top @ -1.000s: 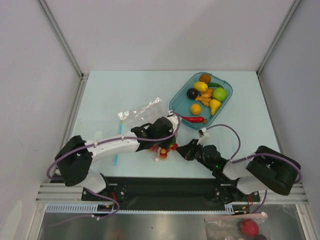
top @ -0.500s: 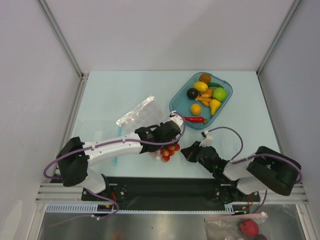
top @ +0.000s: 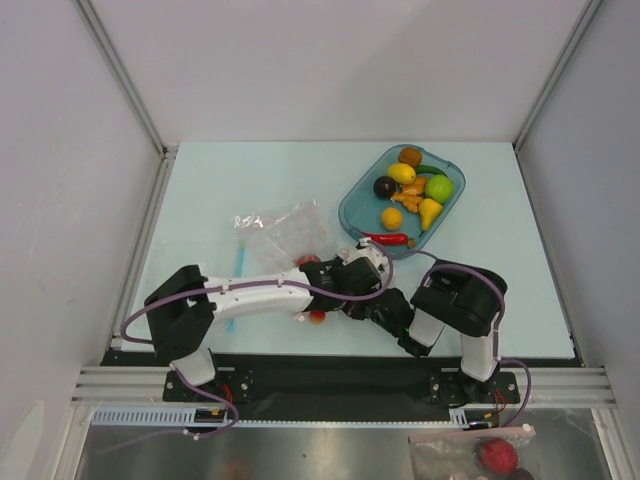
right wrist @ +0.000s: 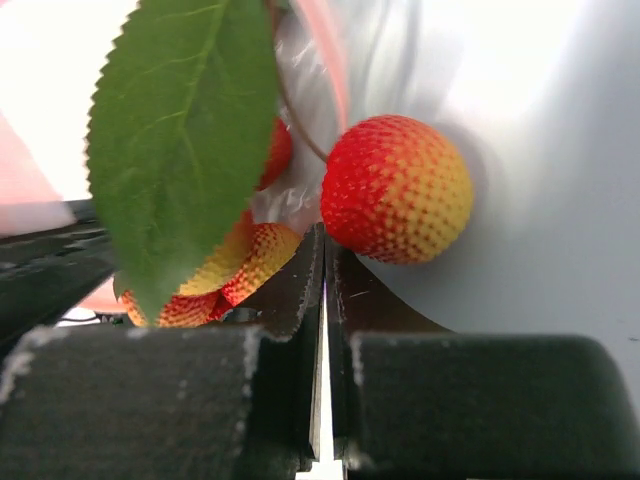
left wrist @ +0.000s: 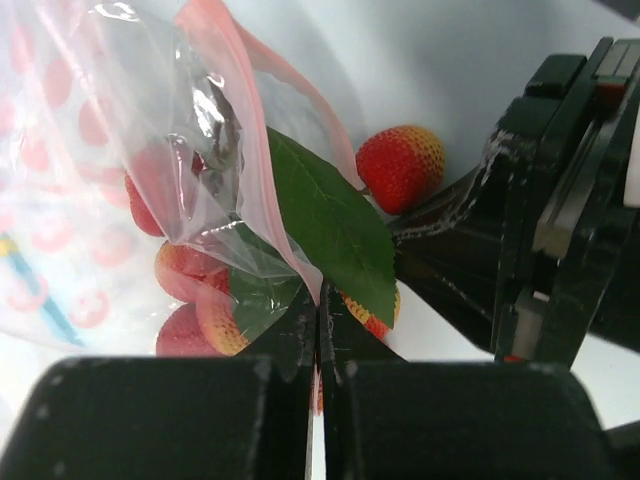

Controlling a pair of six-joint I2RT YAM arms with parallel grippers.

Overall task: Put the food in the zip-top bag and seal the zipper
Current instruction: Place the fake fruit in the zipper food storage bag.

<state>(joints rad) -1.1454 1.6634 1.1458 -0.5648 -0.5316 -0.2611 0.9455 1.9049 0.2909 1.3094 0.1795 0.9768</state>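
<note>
The clear zip-top bag (top: 285,230) lies left of the tray, and its pink zipper (left wrist: 290,190) runs down into my left gripper (left wrist: 320,305), which is shut on that edge. In the top view the left gripper (top: 335,298) sits over the cluster of little red balls (top: 315,315). Some balls (left wrist: 190,275) and part of the green leaf (left wrist: 330,225) show behind the plastic; one ball (left wrist: 400,165) lies outside. My right gripper (right wrist: 325,250) is shut, its tips against the cluster under the leaf (right wrist: 180,130), beside a red ball (right wrist: 397,187). It also shows in the top view (top: 368,305).
The teal tray (top: 350,205) at the back right holds a lemon (top: 402,172), dark plum (top: 384,186), green fruit (top: 438,188) and orange pieces; a red chili (top: 385,238) lies at its near edge. A light-blue stick (top: 240,255) lies left of the bag. Another bag with a red ball (top: 497,455) is below the table.
My left gripper barely moved with the bag edge, and the bag looks about the same. My right arm folded in and its gripper swung left up against the red ball cluster.
</note>
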